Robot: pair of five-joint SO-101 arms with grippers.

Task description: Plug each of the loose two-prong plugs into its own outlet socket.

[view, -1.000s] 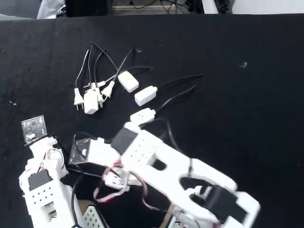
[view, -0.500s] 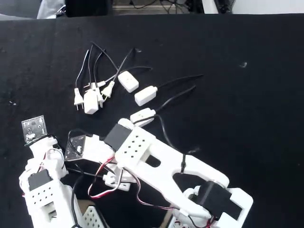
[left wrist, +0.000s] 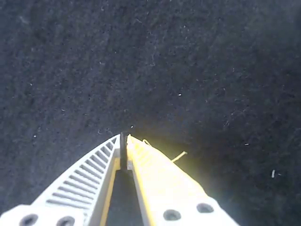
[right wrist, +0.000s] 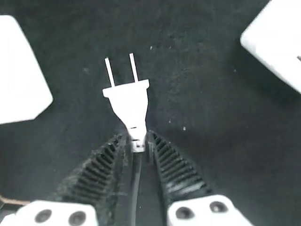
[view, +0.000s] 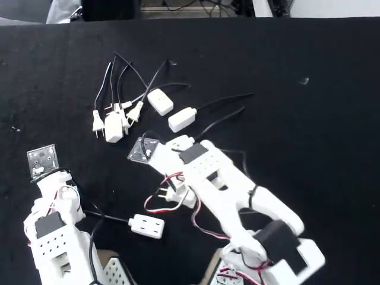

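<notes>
My right gripper (right wrist: 136, 141) is shut on the cord end of a white two-prong plug (right wrist: 127, 94), whose prongs point away from the fingers just above the black table. White socket blocks lie on either side of it: one socket block (right wrist: 19, 70) and another (right wrist: 277, 42). In the high view the right arm (view: 208, 172) ends beside a white socket (view: 178, 143). Two more sockets (view: 160, 101) (view: 182, 119) lie beyond it. Loose plugs (view: 97, 123) (view: 135, 111) cluster around a further socket (view: 113, 127). My left gripper (left wrist: 123, 137) is shut on nothing, low over bare cloth.
A white multi-outlet socket (view: 146, 226) on a black cord lies near the front edge, between the arms. The left arm (view: 50, 219) stands at the front left corner. Black cords (view: 225, 98) trail toward the middle. The table's right half (view: 309, 130) is open black cloth.
The right arm has moved a little away from the front edge of the table, uncovering the multi-outlet socket at the front. The left arm has not moved.
</notes>
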